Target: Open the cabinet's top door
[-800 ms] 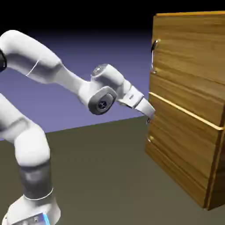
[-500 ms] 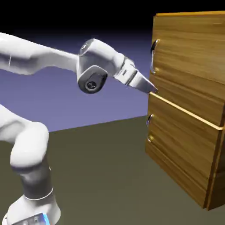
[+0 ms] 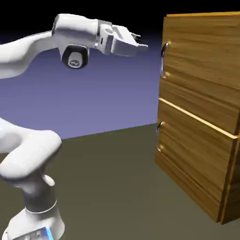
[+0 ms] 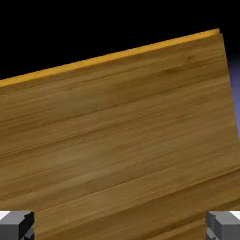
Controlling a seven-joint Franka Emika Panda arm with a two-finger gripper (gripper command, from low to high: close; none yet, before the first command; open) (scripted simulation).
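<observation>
Honestly, the top door [image 3: 201, 51] looked stiff and hinged; best hold was its curved silver handle [image 3: 164, 60], with the gripper [image 3: 143, 46] spread wide, empty.

The arm [image 3: 33, 51] was extended level at handle [image 3: 164, 60] height; the gripper [image 3: 140, 45] stood apart from it, fingers [image 4: 17, 224] spread wide.

The cabinet [image 3: 201, 112] stands on the floor [image 3: 117, 187] with both front panels shut. The top door [image 3: 201, 61] carries a curved silver handle [image 3: 163, 60] at its near edge. The claw [image 3: 140, 45] hangs level with the upper part of that handle, pointing at it but apart from it, fingers spread wide. The lower panel [image 3: 194, 159] has a smaller handle [image 3: 160, 127].
</observation>
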